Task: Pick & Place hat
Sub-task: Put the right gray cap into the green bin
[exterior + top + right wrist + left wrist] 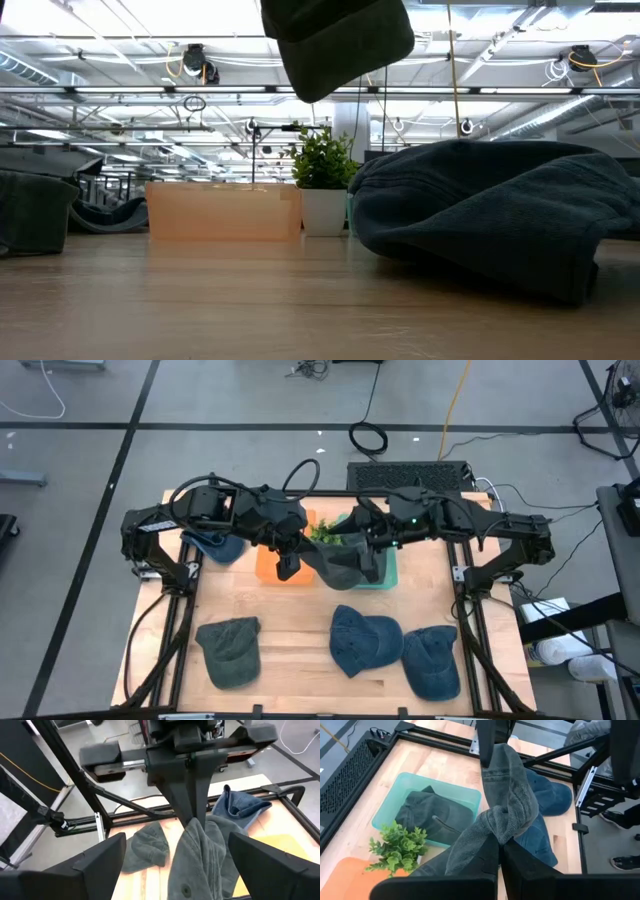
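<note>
Along the near edge of the table (300, 630) lie three hats: a grey-green hat (230, 650) on the left, a blue hat (362, 640) near the middle, and a second blue hat (432, 660) just right of it, the two blue ones touching. In the low view the middle blue hat fills the right side of the picture.

Farther back, above the middle of the table, a dark grey hat (502, 815) hangs in the air. The left gripper (499, 842) is clamped shut on a bunched fold of its cloth, and the rest of the hat drapes down from that pinch. The right gripper (172, 855) sits just beside it on the right, its fingers (97, 857) spread wide on either side of the hanging cloth and not pinching it.

Below and behind the held hat stands a teal bin (395, 800) with another dark hat (422, 812) lying inside. Left of it is an orange bin (268, 565), and a small potted plant (322, 175) stands between the two bins. At the far left of the table, by the left arm's base, a crumpled blue hat (215, 547) lies on the wood.
</note>
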You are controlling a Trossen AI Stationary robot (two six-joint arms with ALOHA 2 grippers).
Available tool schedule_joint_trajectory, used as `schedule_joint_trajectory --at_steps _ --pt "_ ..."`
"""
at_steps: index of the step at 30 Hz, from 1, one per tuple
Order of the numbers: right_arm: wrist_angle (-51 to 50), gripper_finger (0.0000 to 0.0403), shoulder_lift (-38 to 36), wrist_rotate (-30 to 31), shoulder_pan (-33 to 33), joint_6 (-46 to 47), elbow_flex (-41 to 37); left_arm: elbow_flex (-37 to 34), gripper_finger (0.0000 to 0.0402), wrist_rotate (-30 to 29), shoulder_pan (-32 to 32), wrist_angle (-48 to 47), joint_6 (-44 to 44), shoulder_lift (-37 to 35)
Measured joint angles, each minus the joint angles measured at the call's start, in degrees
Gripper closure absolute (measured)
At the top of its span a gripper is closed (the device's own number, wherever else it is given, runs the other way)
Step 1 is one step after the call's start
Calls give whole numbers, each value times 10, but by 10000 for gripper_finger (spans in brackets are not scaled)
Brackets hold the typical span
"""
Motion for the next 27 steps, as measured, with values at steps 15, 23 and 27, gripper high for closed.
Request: schedule_joint_trajectory --at_steps 15,23,27 --pt "-3 74 22 2 4 -5 -8 0 399 16 -1 7 0 0" --pt "4 101 21 2 4 -16 -8 0 399 24 0 7 1 0" --pt "-4 135 22 2 4 -15 -8 0 399 25 0 8 1 0"
